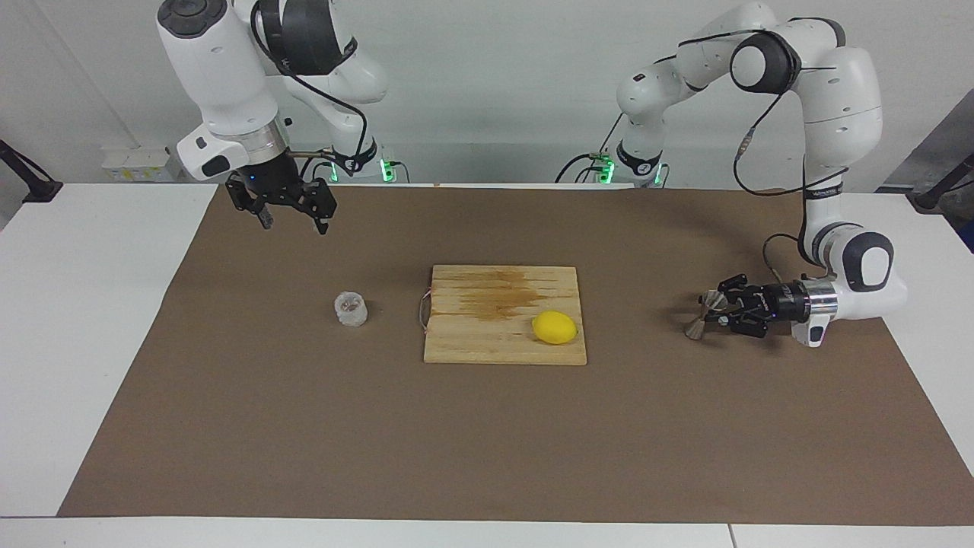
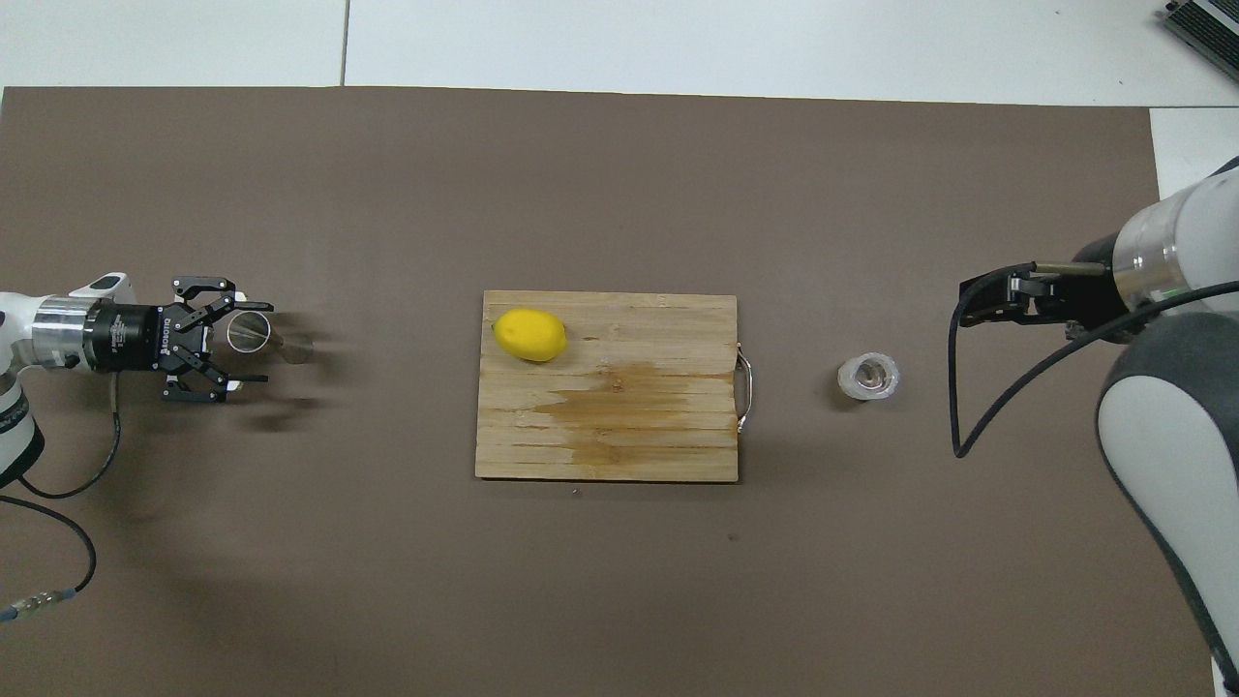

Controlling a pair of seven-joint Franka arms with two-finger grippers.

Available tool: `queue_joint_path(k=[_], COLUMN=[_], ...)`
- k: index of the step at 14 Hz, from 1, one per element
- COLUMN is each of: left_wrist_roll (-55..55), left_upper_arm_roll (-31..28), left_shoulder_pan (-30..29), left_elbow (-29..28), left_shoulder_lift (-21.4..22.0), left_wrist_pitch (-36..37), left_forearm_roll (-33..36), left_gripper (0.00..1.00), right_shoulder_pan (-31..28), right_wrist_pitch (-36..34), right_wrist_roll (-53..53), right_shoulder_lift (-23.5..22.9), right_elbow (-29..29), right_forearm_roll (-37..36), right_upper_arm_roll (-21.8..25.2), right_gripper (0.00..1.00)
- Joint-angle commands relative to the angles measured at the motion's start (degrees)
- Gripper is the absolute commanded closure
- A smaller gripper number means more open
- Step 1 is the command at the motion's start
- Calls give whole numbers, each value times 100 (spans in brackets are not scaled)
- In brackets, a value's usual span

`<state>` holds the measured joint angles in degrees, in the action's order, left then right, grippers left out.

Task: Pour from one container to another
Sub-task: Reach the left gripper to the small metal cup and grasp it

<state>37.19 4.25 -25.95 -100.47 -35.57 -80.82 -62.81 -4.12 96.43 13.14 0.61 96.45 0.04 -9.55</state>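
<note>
If read across the facing view from the right arm's end of the table: first, right gripper point(image 1: 293, 222), raised above the brown mat point(image 1: 228, 418) close to its own base, jaws spread apart and holding nothing, waiting. Below it, farther from the robots, glass cup point(image 1: 351, 308), small, squat, clear and textured, something brownish inside, standing alone on the mat, well apart from both grippers. Just beside the cup, toward the middle of the table, wooden cutting board point(image 1: 472, 342), thin metal handle point(image 1: 422, 310) on the edge facing the cup, a dark stain across the planks. On the board, at the corner toward the left arm's end, yellow lemon point(image 1: 555, 327). Then bare mat, then silvery hourglass jigger point(image 1: 701, 316), set on the mat. Finally, left gripper point(image 1: 714, 310), low and lying level, pointing toward the board, jaws closing with the jigger between them; contact with the jigger impossible to tell.
</note>
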Motion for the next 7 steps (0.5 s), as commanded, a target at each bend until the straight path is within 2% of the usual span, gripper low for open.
queue_joint_path(k=[1, 3, 7], left_wrist_roll=[-71, -63, 25], left_upper_arm_roll=[76, 76, 207], left_shoulder_pan=[-139, -130, -130], left_elbow=[-25, -25, -25], left_shoulder_lift=[-117, -134, -73], left_wrist_pitch=[137, 250, 347], left_forearm_roll=[-161, -318, -565], left_gripper=[90, 100, 100], right_shoulder_pan=[-62, -62, -62], right_wrist_pitch=[25, 25, 25], right_wrist_roll=[75, 75, 75], right_shoulder_lift=[89, 89, 89], right_elbow=[93, 93, 93], right_forearm_roll=[14, 14, 14], right_upper_arm_roll=[-47, -47, -47], right_gripper=[0, 0, 0])
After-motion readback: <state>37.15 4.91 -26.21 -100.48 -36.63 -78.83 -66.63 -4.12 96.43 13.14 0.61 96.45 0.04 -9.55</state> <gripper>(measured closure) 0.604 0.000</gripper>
